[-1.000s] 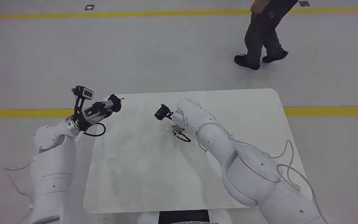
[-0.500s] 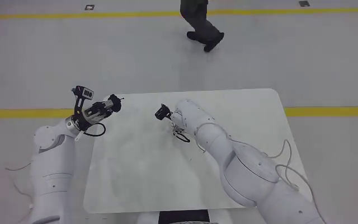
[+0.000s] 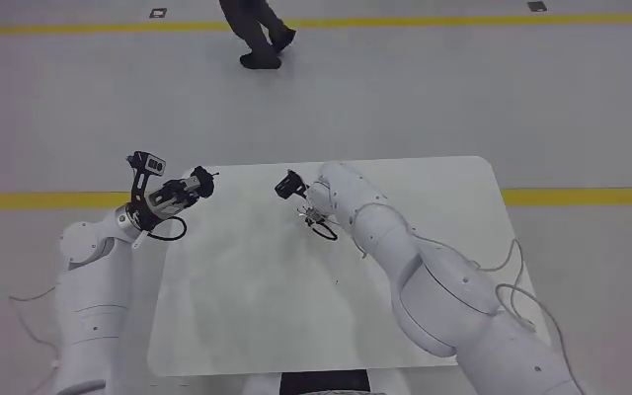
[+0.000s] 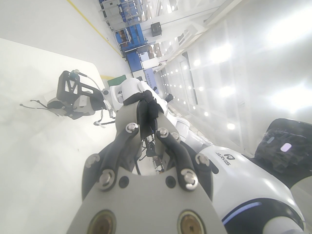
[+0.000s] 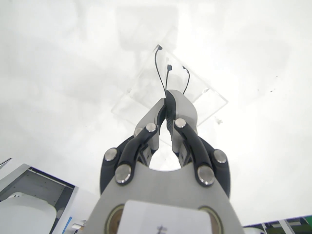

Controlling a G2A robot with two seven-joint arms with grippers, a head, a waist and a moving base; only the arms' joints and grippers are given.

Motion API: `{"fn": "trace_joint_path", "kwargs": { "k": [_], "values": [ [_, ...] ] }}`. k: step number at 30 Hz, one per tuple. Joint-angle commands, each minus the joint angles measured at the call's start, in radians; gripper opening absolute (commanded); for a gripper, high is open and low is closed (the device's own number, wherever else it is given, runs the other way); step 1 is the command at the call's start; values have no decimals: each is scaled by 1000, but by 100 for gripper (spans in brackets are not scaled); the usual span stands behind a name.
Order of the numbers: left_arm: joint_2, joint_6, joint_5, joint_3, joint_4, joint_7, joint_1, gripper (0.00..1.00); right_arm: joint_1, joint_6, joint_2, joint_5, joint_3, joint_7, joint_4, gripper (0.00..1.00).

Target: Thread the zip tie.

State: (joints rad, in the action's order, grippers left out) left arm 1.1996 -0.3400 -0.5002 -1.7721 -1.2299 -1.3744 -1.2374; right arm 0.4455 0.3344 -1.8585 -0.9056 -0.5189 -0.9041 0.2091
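Note:
Thin black zip ties (image 5: 158, 70) stick out from the tips of my right gripper (image 5: 167, 96), which is shut on them above the white table (image 3: 247, 296). Three tie heads show beyond the fingertips, hanging over a clear square plate (image 5: 209, 102) lying on the table. In the top view the right gripper (image 3: 288, 185) sits over the table's far middle. From the left wrist view the ties (image 4: 31, 107) dangle from the right gripper (image 4: 50, 105) just above the surface. My left gripper (image 3: 205, 182) is at the table's far left edge, shut, its tips (image 4: 147, 99) wrapped in black.
The white table has rounded corners, with grey floor and a yellow line beyond it. A few small dark specks (image 5: 272, 90) lie on the surface near the plate.
My right gripper has moved slightly toward the far edge of the table with the zip ties in it. The left arm has kept still.

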Motion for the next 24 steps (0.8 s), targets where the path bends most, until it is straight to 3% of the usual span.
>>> {"fn": "trace_joint_path", "kwargs": {
  "k": [1,17,20,24],
  "values": [
    [0,0,0,0,0,0,0,0,1,6,3,9,-6,0,-1,0],
    [0,0,0,0,0,0,0,0,27,6,28,66,-41,2,40,0],
    [0,0,0,0,0,0,0,0,30,6,33,67,-42,1,48,6],
    [0,0,0,0,0,0,0,0,35,6,36,68,-44,4,59,1]
  ]
}}
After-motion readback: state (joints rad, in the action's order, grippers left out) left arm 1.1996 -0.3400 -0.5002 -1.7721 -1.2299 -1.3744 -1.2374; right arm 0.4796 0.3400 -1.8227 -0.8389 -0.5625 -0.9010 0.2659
